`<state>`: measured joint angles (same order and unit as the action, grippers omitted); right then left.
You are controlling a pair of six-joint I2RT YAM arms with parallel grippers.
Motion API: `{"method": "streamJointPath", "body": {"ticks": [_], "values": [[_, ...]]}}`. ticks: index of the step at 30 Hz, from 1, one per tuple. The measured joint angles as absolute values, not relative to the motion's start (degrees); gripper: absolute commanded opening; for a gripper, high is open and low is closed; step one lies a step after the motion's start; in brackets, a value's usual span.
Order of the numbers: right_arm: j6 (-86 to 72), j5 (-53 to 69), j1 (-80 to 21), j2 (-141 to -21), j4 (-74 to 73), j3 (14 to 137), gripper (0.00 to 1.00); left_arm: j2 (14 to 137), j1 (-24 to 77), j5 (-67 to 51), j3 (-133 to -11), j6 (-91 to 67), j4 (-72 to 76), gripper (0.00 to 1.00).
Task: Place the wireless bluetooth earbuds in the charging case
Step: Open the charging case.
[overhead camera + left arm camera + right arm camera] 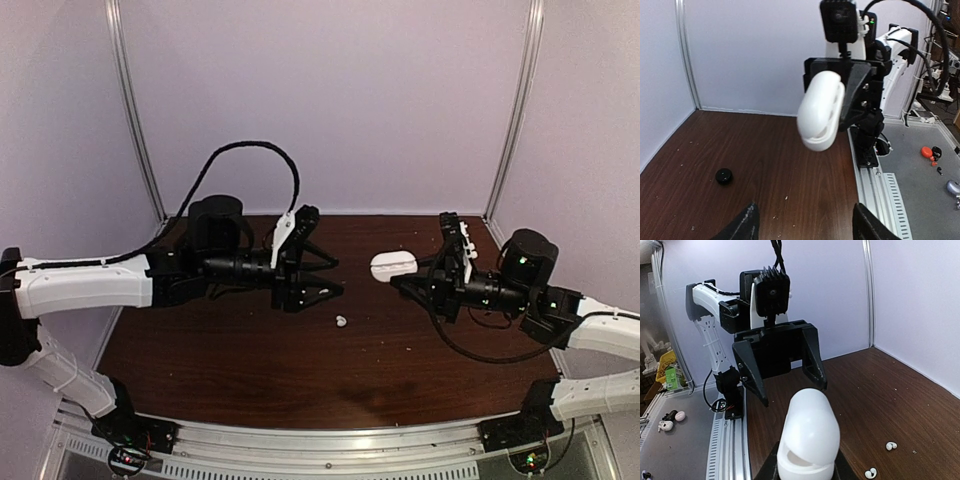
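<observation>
Dark brown wood table [230, 370], plain pale walls on three sides, metal rail [330, 440] along the near edge where my bases sit. My right gripper [408, 270] is clamped on the white charging case [385, 265] and holds it off the table, roughly level, pointing at the other arm. From the right wrist, the charging case [809, 435] fills the lower middle, pinched between my two fingers at its near end, with a dark notch low on its face. My left gripper [338, 278] faces it across a small gap, jaws spread, nothing between them. The right wrist view has the left gripper [785, 375] head on, both fingers splayed. From the left wrist, the charging case [820, 110] stands on end in the right gripper with a dark seam round its edge; can't tell if the lid is cracked or shut. My left fingertips [742, 227] show at the bottom edge, wide apart. The white earbuds [891, 445] are loose on the table, not in the case: two of them lie near each other, lower right in the right wrist view. The overhead view shows only one white speck of an earbud [341, 321], on the wood just in front of the left gripper, between the arms. A small black puck [724, 175] sits on the table well apart from both grippers, seen from the left wrist only.
</observation>
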<state>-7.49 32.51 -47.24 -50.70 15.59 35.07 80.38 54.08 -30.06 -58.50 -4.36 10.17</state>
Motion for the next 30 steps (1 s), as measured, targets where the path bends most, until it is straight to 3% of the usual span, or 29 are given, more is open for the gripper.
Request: {"method": "streamJointPath", "body": {"ticks": [6,30], "values": [[-6.1,35.7,-47.3,-52.2,15.6,35.1,0.04,82.1,57.5,-33.6,-61.5,-3.0,10.2,0.64],[1.4,39.2,-49.9,-54.1,14.4,35.3,0.01,86.8,62.2,-28.0,-68.3,0.8,7.2,0.58]]}}
